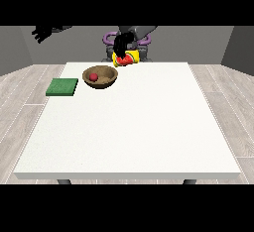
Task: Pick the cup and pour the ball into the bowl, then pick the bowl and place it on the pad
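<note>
A brown bowl stands on the white table near its far edge, with a red ball lying inside it. Just right of the bowl and above it, a yellow and red cup is tipped on its side, mouth toward the bowl. The black hand at the view's right is curled round this cup from above. A green pad lies flat at the table's left edge, left of the bowl. The hand at the view's left is raised off the table at the far left, holding nothing, with its fingers spread.
The robot's body and purple parts show behind the table's far edge. Grey wooden floor surrounds the table on all sides.
</note>
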Robot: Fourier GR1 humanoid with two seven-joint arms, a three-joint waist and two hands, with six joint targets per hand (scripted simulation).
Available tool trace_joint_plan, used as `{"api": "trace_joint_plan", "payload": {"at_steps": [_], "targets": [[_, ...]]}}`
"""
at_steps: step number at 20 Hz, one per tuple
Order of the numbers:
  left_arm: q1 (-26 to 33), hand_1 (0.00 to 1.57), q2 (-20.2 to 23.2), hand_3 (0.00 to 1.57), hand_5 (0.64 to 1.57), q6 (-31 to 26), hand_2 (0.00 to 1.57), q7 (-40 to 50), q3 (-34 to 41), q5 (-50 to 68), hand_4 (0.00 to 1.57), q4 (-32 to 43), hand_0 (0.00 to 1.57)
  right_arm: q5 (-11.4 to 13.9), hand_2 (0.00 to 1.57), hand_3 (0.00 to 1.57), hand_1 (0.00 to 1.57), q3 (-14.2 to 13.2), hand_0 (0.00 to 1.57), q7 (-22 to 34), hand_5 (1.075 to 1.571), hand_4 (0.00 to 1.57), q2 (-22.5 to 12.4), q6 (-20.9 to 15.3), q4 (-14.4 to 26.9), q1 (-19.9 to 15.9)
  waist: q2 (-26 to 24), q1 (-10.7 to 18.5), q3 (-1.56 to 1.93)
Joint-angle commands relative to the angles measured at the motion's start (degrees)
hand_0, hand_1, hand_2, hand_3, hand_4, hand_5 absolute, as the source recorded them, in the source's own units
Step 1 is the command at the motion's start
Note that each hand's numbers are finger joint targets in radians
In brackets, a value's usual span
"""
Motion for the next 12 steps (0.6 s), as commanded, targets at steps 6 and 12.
{"api": "trace_joint_plan", "payload": {"at_steps": [6,12], "targets": [[-4.62,1.52,2.59,1.57,1.533,-13.84,1.57,-2.94,-11.21,-12.87,1.22,4.38,1.52,-0.8,0.0,0.27,0.0,-1.23,0.0,-2.23,1.57,0.47,-1.09,2.94,3.06,2.26,-1.66,-1.11,0.1],[-2.42,1.51,0.3,1.57,1.506,-14.94,1.57,-2.88,-10.28,-17.46,1.26,3.2,1.51,-0.97,0.0,0.29,0.0,-0.17,0.0,-0.22,1.57,0.47,0.11,0.41,0.82,0.27,-0.82,-0.53,0.0]]}}
